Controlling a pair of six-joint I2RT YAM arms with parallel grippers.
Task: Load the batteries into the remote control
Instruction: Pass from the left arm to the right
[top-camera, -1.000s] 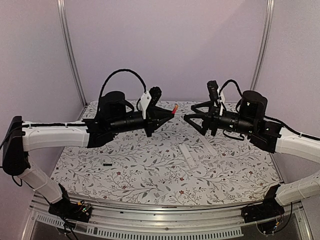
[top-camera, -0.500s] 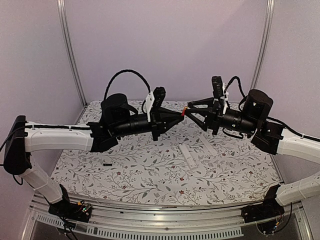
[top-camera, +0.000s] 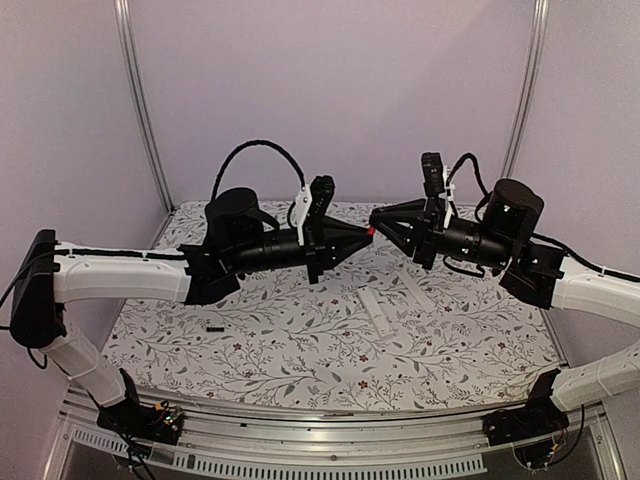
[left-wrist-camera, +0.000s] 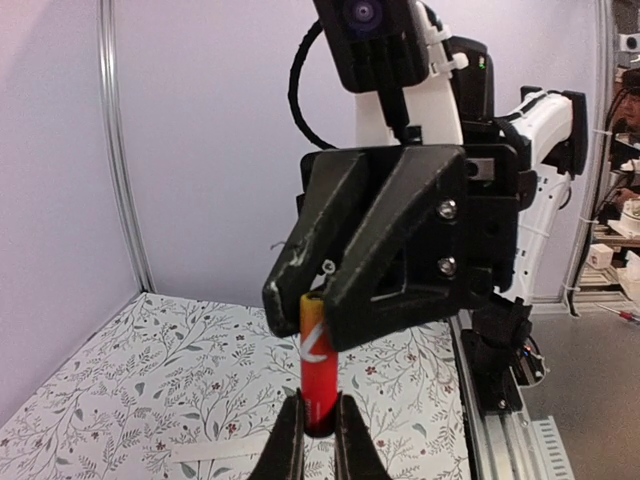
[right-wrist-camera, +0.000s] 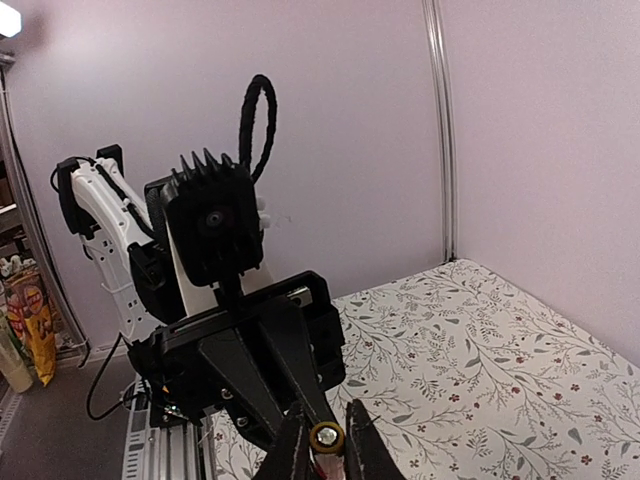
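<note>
ARMS MEET OVER THE TABLE: Above the middle of a floral-patterned table (top-camera: 300, 345), 2 robot arms come tip to tip with 1 red battery (left-wrist-camera: 318, 372) between them. The left gripper (left-wrist-camera: 318, 445) is clenched on one end of the battery, and the cell stands straight out from its fingers. The right gripper (left-wrist-camera: 314, 300), reaching in from the right, has its 2 black fingers pressed against either side of the battery's other end, so both grippers grasp the same cell at once. The right wrist camera looks straight onto the battery's metal cap, framed tightly by its own fingertips. The battery hangs in the air, well above the tabletop and toward its far side. The remote control (top-camera: 372, 312), a white bar, lies flat on the cloth below the meeting point and a little nearer, right of centre, touched by neither arm. A thinner white strip (top-camera: 415, 290) lies just to its right. A small dark piece (top-camera: 214, 328) sits alone on the left of the table; what it is cannot be told.
</note>
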